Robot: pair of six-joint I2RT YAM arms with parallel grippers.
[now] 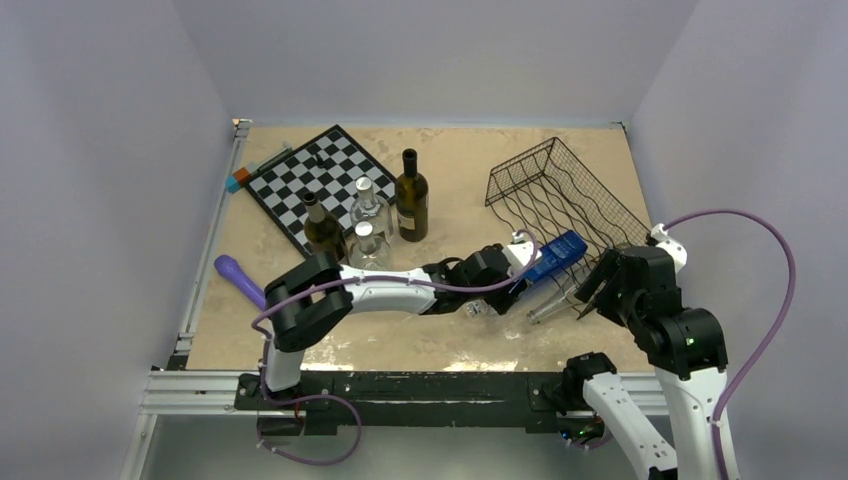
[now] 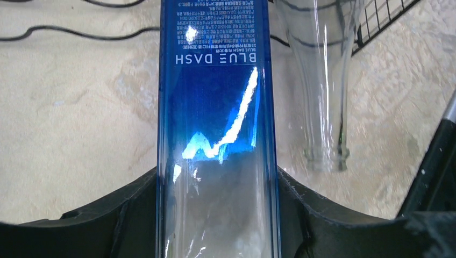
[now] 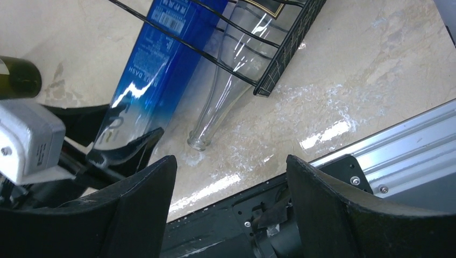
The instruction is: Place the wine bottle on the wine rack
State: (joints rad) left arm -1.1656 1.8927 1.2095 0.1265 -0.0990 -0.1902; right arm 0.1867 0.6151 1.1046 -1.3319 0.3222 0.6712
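On the table six bottles can be counted: two dark ones and two clear ones stand near one chessboard at the far left. One clear bottle lies in the wine rack, and one blue bottle is just beside it on the left. The single rack sits at the far right, close to the table's right edge. Bare table shows between the standing bottles and the rack. The left fingers hold the blue bottle tight from both sides, its far end under the rack's wires. The right fingers are spread wide and hold nothing, near the rack's near corner.
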